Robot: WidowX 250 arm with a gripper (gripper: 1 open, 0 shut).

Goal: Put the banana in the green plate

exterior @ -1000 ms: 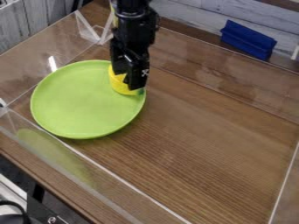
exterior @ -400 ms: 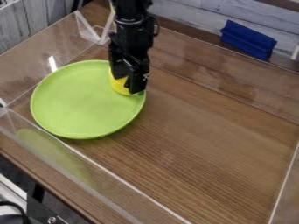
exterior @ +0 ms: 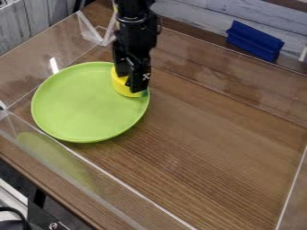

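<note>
"Where do we find the banana [exterior: 124, 84]?"
"We see yellow at the plate's far right edge, overlapping its rim, partly hidden by the black tool [exterior: 131, 77]. The plate [exterior: 84, 112] is round and lime green, on the brown wooden tabletop [exterior: 216, 135]."
"Is the tool gripping it?"
"We would call it open, its fingers spread low over the banana. We cannot tell whether they touch it. The black arm [exterior: 135, 22] reaches in from beyond the plate."
"What else do we notice?"
"A blue box [exterior: 256, 40], beyond the plate and well to its right."
</note>
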